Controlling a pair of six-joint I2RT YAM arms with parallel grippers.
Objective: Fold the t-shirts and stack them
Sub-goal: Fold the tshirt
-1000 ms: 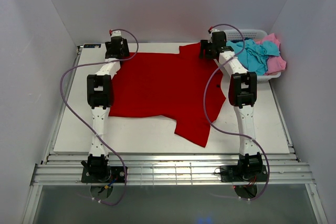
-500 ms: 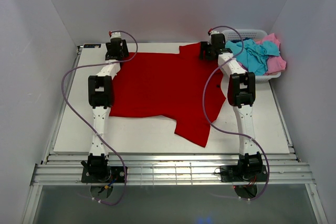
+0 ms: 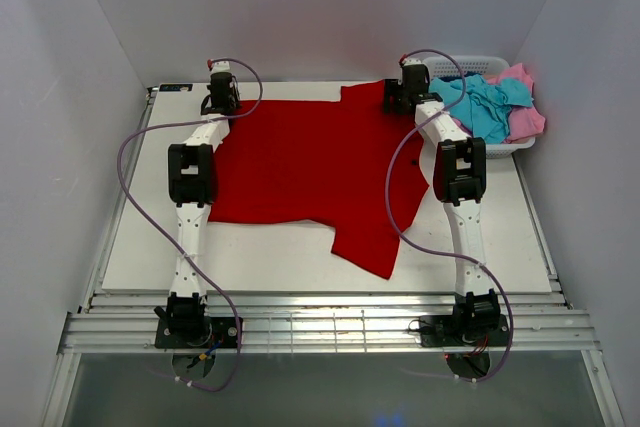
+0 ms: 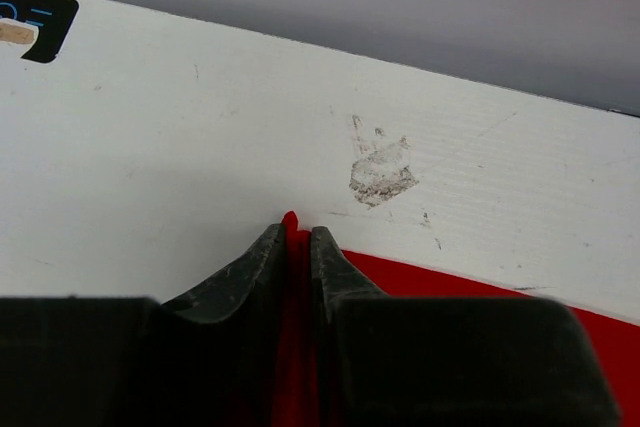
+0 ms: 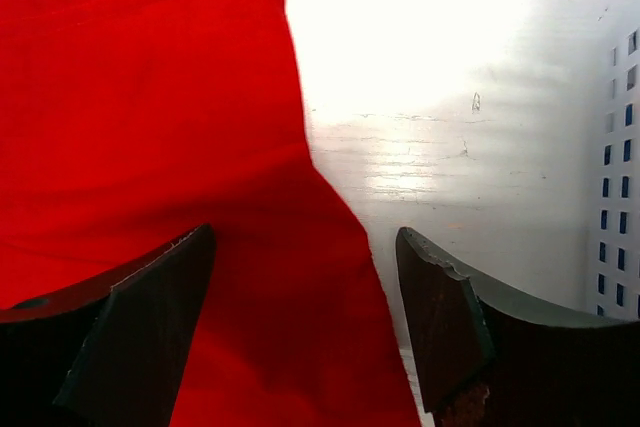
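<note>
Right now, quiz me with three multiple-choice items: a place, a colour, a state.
1. Where does the basket stand?
A. far right corner of the table
B. near left corner
C. the table's centre

2. What colour is the shirt spread flat?
A. pink
B. red
C. turquoise

3. How is the left tool?
A. wide open over bare table
B. gripping the basket
C. shut on the shirt's edge

Answers: A, it sits at the far right in the top view; B, red cloth covers the table's middle; C, the left wrist view shows red cloth pinched in it.
</note>
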